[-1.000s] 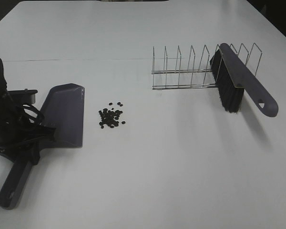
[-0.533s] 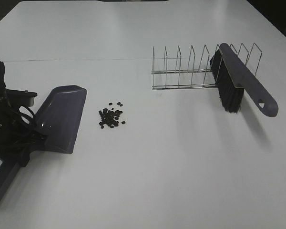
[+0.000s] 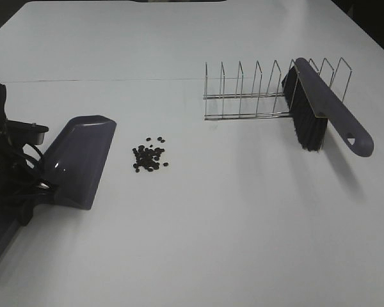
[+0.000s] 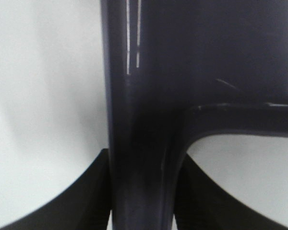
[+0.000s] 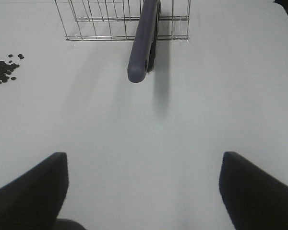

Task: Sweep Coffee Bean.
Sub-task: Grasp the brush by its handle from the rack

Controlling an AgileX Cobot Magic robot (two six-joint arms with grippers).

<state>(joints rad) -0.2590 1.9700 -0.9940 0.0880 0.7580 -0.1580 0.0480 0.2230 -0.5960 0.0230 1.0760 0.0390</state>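
Note:
The coffee beans (image 3: 149,156) lie in a small loose cluster on the white table, just right of the purple dustpan (image 3: 77,160); they also show in the right wrist view (image 5: 4,71). My left gripper (image 3: 24,195) is shut on the dustpan's handle (image 4: 139,120), which fills the left wrist view between the two dark fingers (image 4: 62,201). The pan's front edge faces the beans, a short gap away. The purple brush (image 3: 326,115) with black bristles leans in the wire rack (image 3: 256,89). My right gripper (image 5: 143,155) is open and empty, some way short of the brush handle (image 5: 143,48).
The wire rack (image 5: 101,19) stands at the back right with the brush resting in it. The white table (image 3: 230,224) stretches in front of the beans and rack. The table's dark edges show at the far corners.
My left gripper has shifted left with the dustpan. The handle now runs off the lower left edge. The beans and brush have not moved.

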